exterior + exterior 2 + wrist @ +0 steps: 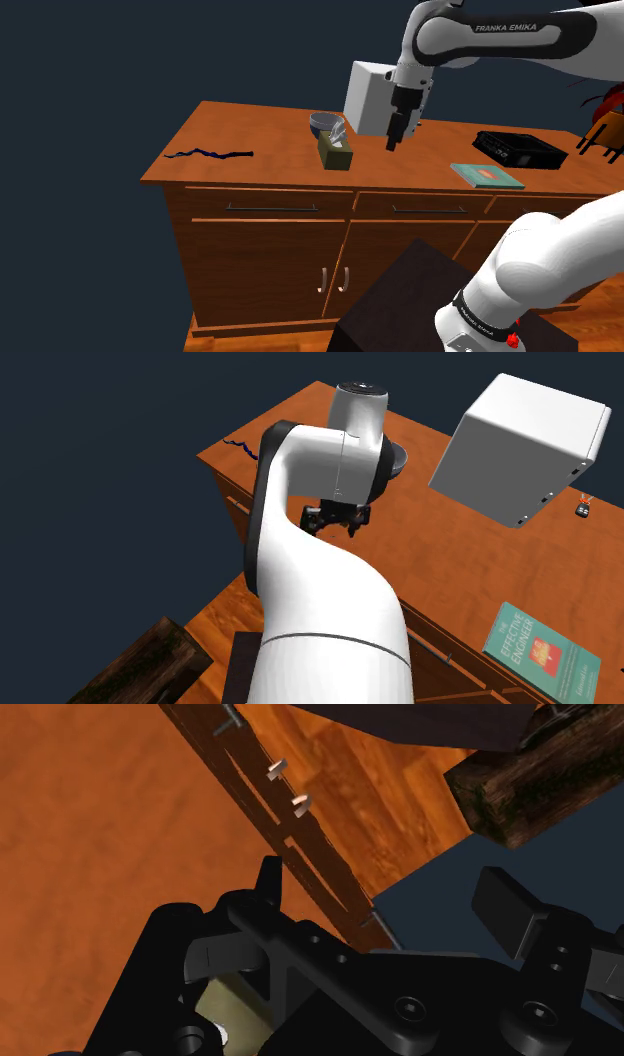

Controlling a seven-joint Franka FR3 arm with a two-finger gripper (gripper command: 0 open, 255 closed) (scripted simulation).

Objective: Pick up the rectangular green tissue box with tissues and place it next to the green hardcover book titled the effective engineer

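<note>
**Wooden sideboard top, gripper open and empty beside the tissue box**

Dark blue backdrop lay behind a long reddish-brown wooden sideboard [260, 135]. Its front showed two bar handles on the drawers and two small upright pulls on the doors below.

One white arm with dark joints [500, 40] reached over the top from one dark box-shaped stand [420, 290] at the shoulder view's lower right.

One large plain white box-shaped object [372, 95] stood on the top, right behind the hand in the shoulder view. Toward that view's right sat one flat black device [518, 150]. In front of the device, well apart from the tissue box, lay one green hardcover book with an orange patch on its cover [487, 175].

One grey bowl [322, 122] sat beside the white object. Just in front of the bowl stood the one rectangular olive-green tissue box [333, 155] with a pale tissue poking from its top. It rested on the sideboard, unheld.

The all-black two-finger gripper [393, 140] hung above the top, just to the shoulder view's right of the tissue box, between it and the book. In the wrist view its fingers [510, 909] stood wide apart with nothing between them.

One thin dark blue cord [210, 154] lay toward the shoulder view's left end. One tiny black object with a red spot [585, 508] sat beyond the white object in the second exterior view.
</note>
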